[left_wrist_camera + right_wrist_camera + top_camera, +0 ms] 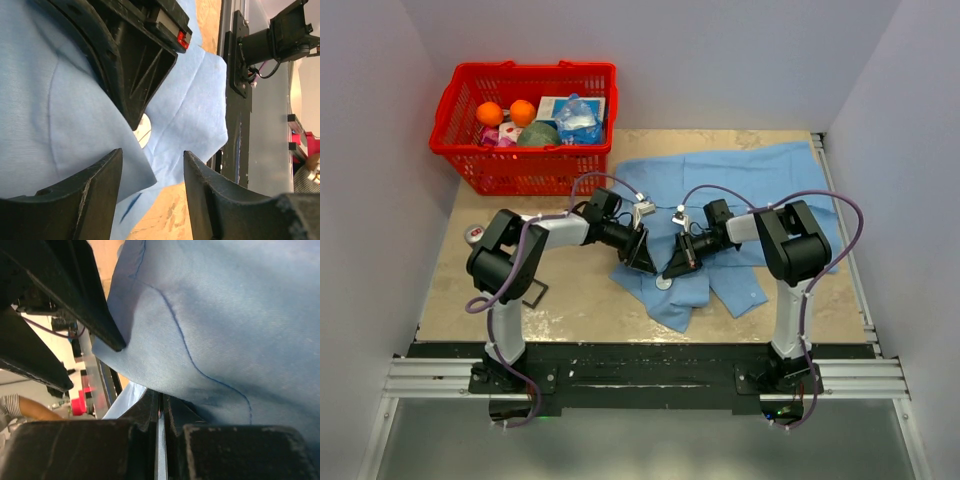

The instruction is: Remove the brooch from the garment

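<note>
The light blue garment point(760, 180) lies spread over the middle and right of the table. My right gripper point(677, 265) is shut on a thin fold of it near the lower edge; the cloth point(225, 315) drapes over the closed fingers point(145, 410). My left gripper point(642, 262) is open, with its fingers point(85, 195) astride the shirt's edge point(50, 125), close to the right gripper point(135, 65). A small pale round disc point(663, 283) sits on the cloth below both grippers and peeks out behind the right finger in the left wrist view point(144, 132). No dark brooch shows.
A red basket point(460, 160) with oranges and packets stands at the back left. A black square frame point(533, 293) and a small round silver-red object point(472, 234) lie beside the left arm. The table's near rail point(640, 350) is close in front of the shirt's hem.
</note>
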